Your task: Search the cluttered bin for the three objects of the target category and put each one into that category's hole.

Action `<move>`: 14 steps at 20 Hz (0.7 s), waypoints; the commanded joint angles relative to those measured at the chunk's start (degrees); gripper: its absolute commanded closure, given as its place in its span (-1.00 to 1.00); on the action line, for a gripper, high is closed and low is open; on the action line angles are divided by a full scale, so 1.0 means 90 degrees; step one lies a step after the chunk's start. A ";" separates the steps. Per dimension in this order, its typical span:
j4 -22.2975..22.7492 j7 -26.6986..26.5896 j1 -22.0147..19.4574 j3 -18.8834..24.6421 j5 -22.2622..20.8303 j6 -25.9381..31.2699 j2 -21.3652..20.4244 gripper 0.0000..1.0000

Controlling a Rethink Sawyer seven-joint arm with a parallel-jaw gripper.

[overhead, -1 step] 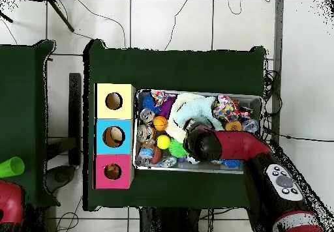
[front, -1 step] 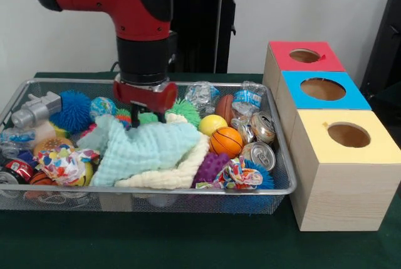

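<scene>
A wire mesh bin (front, -1 step: 188, 190) holds the clutter. My gripper (front, -1 step: 148, 117) hangs low over its middle. Its two black fingers (front, -1 step: 134, 116) stand apart and open, just behind a mint-green cloth (front, -1 step: 147, 147), with nothing seen between them. A cream cloth (front, -1 step: 169, 172) lies under the mint one. To the right are a yellow ball (front, -1 step: 212, 123), a small basketball (front, -1 step: 225, 140), a brown football (front, -1 step: 223, 107), drink cans (front, -1 step: 260, 153) and crushed plastic bottles (front, -1 step: 247, 96). In the overhead view the arm's wrist (overhead, -1 step: 199, 143) covers the gripper.
Three wooden boxes with holes stand right of the bin: red (front, -1 step: 304, 56), blue (front, -1 step: 322, 88), yellow (front, -1 step: 348, 135). At the bin's left lie a blue spiky ball (front, -1 step: 74, 111), a grey toy drill (front, -1 step: 34, 111) and a patterned cloth (front, -1 step: 62, 162). A purple spiky ball (front, -1 step: 210, 167) sits in front.
</scene>
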 commanded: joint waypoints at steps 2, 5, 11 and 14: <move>0.0162 0.0934 0.0562 -0.0013 0.1170 0.1345 -0.0661 -1.00; -0.0118 0.1058 0.0901 -0.0223 0.1450 0.1539 -0.0577 -1.00; -0.0408 0.1353 0.1487 -0.0642 0.1842 0.1413 -0.0327 -1.00; -0.0108 0.0991 0.1248 -0.0588 0.1849 0.0809 -0.0191 -1.00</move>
